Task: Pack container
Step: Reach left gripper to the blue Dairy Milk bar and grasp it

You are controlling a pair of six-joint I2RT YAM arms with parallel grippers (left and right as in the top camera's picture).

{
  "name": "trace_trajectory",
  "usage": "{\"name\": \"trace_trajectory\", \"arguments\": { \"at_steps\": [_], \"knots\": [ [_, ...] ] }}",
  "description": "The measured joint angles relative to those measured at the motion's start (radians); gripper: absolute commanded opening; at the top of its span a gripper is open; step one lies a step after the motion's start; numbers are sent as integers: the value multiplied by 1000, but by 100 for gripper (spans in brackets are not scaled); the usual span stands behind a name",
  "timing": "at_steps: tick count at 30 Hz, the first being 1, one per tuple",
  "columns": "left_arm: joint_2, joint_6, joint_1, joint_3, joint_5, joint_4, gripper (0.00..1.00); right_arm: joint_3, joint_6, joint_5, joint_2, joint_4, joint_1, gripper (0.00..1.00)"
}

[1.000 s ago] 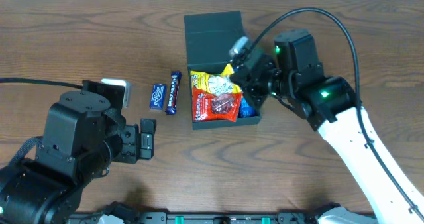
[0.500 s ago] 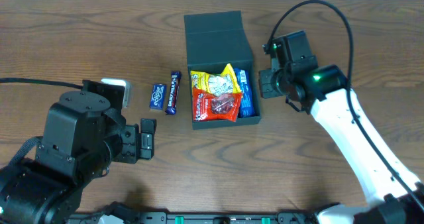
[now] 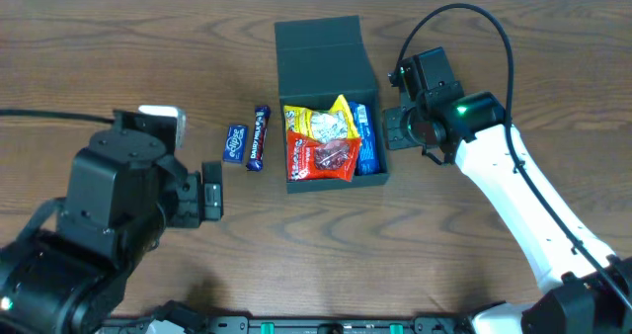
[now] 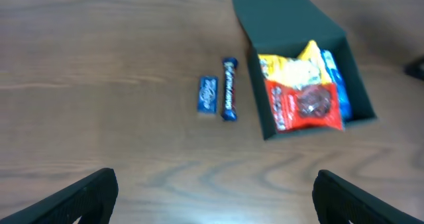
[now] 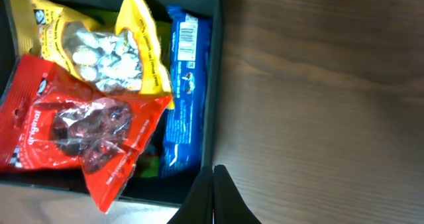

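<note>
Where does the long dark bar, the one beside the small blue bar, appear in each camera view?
Overhead: the long bar lies left of centre, between the small blue bar and the container.
Left wrist: just above centre, left of the container.
Right wrist: not in it.
Shared landmark: the container with its red packet, in all three views.

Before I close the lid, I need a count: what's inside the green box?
A yellow bag, a red bag partly over it, a blue packet against the box wall. Something green underneath is mostly covered.
</note>
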Motion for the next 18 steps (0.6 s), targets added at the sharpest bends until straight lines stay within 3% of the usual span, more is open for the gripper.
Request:
{"name": "trace_trajectory", "arguments": {
  "at_steps": [11, 12, 16, 18],
  "knots": [
    [182, 35, 0, -275, -39, 288, 100, 0, 0, -45, -16, -48, 0, 1],
    [197, 39, 0, -300, -39, 316, 95, 0, 0, -46, -32, -51, 0, 1],
    [259, 47, 2, -384, -36, 420, 95, 0, 0, -47, -126, -55, 0, 2],
    [288, 46, 15, -415, -18, 464, 90, 0, 0, -47, -192, -59, 0, 2]
  ]
}}
